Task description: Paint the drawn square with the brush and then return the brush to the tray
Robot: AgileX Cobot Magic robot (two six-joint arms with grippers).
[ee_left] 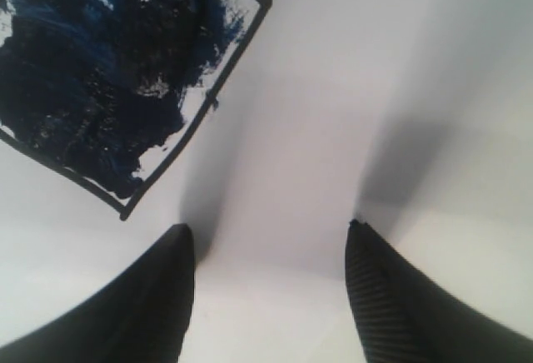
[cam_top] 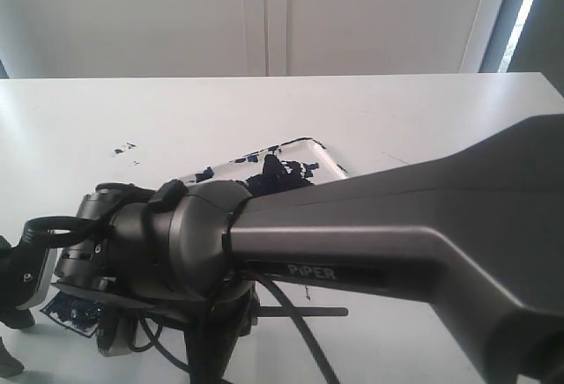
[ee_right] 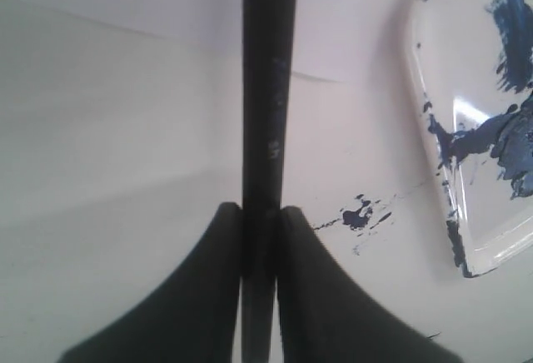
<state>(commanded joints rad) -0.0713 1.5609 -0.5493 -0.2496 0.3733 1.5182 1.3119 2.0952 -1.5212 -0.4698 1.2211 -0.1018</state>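
Place: robot lab or test bench, indoors
Work surface: plain white table (cam_top: pixel 441 111) flecked with dark blue paint specks (cam_top: pixel 123 148)
Equipment: grey robot arm (cam_top: pixel 397 234) lettered PiPER (cam_top: pixel 311 271)
Materials: white tray (cam_top: pixel 330 157) blotched with blue-black paint
Backdrop: blank white wall panels (cam_top: pixel 352 14), narrow window strip (cam_top: pixel 527 5) at one side

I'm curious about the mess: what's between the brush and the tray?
Right wrist view: white table with a few blue paint specks, between the brush and the tray.

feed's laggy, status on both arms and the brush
Right gripper jaws shut on the brush. Left gripper jaws open, empty. Drawn square mostly painted, brush not yet in the tray.
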